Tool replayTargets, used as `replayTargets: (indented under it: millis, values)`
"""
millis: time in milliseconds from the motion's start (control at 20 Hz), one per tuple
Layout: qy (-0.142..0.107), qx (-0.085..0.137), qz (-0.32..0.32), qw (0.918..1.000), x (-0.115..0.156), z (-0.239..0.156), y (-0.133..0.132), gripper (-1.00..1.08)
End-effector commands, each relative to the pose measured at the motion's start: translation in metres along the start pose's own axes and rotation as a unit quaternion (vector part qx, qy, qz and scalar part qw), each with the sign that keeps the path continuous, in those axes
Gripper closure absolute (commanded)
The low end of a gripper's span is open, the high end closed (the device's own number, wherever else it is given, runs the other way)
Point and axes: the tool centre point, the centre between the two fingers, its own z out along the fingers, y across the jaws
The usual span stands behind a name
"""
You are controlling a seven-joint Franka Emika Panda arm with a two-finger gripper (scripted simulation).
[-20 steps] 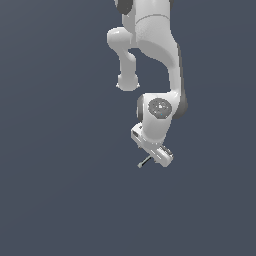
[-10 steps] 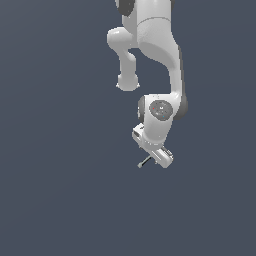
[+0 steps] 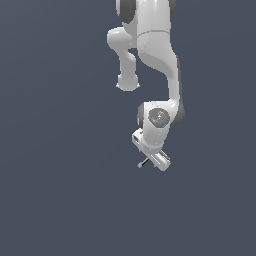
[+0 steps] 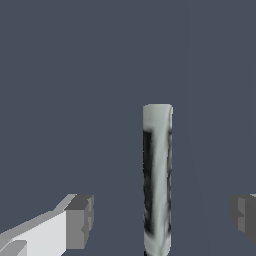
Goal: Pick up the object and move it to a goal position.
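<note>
**Operator:** Report pincer state and task progress.

**Arm:** My gripper (image 4: 160, 215) stood wide open, holding nothing. The rod (image 4: 157, 175) lay between my fingers (image 4: 80, 220), touching neither, on the grey floor (image 3: 60, 190). By my judgement, approach was complete; closing, lifting and transfer remained. No goal marker was visible.

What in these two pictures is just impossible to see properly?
- Rod: in the wrist view its near end is cut off by the frame edge; in the exterior view it is too small for detail.
- One finger: mostly cut off by the wrist view's edge.
- Arm: its base is cut off by the exterior view's top edge.
- Goal position: no marker shows.
</note>
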Motion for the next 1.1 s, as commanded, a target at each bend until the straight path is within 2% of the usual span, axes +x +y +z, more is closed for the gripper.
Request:
replayTargets:
  millis: [0,250,300,850,1050]
  values:
    - [0.000,0.000,0.000,1.0000,0.000,0.010,0.000,-0.92]
    - [0.000,0.000,0.001,1.0000,0.001,0.016,-0.001,-0.92]
    - [0.000,0.000,0.001,1.0000,0.001,0.016,-0.001,1.08]
    - [0.000,0.000,0.001,1.0000,0.001,0.015,-0.001,1.08]
    - [0.000,0.000,0.001,1.0000,0.012,0.009,0.003,1.08]
